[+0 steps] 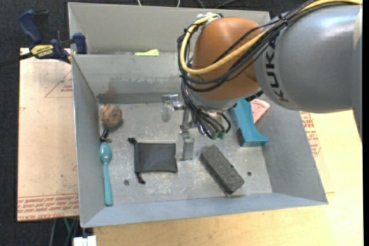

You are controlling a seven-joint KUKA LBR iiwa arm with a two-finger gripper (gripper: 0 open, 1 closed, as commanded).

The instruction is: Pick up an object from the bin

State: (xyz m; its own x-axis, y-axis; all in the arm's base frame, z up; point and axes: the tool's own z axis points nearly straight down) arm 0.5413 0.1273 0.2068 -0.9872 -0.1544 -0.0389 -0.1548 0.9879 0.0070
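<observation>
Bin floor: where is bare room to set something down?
Bare: the front strip between the black pouch and the near wall; the back floor right of the brown ball. Crowded: the middle, between pouch, grey block and blue block, under the arm.

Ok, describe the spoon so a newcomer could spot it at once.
Start at the grey bin's left wall. Along its foot lies a teal spoon, bowl towards the brown fuzzy ball. It alone is long and thin; the black pouch beside it is flat and square.
</observation>
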